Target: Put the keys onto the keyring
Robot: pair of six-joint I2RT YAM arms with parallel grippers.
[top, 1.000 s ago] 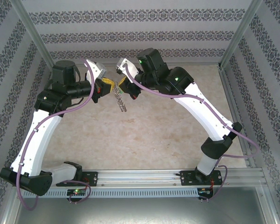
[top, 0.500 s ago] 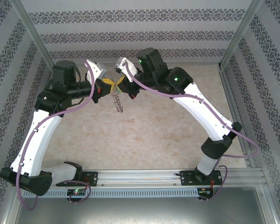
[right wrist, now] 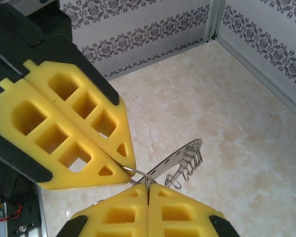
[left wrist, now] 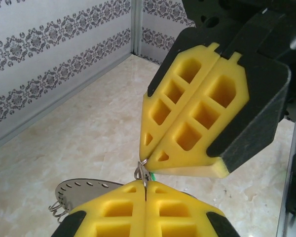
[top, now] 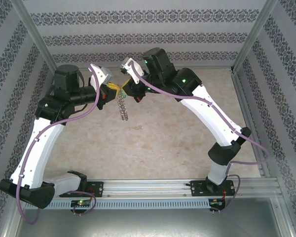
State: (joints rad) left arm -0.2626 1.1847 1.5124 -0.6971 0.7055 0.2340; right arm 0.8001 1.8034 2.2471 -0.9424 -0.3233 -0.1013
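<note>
Above the table my two grippers meet tip to tip, the left gripper (top: 115,89) and the right gripper (top: 122,91), both shut. The keyring (top: 122,107), a flat grey slotted disc fringed with wire clips, hangs below them. In the left wrist view my left gripper (left wrist: 145,183) pinches a thin wire loop (left wrist: 140,172) of the keyring (left wrist: 84,189), and the right gripper (left wrist: 146,157) grips the loop's top. A green sliver of the key (left wrist: 152,176) shows beside the loop; which gripper holds it I cannot tell. In the right wrist view the right gripper (right wrist: 147,186) pinches the same loop against the left gripper (right wrist: 127,167), and the keyring (right wrist: 180,157) juts right.
The beige marbled tabletop (top: 163,138) lies below the arms. Patterned walls and a metal frame post (top: 249,37) close in the back and sides. A rail (top: 153,187) with both arm bases runs along the near edge.
Both grippers, still joined at the tips, have stayed nearly in place. The hanging keyring swung a little left.
</note>
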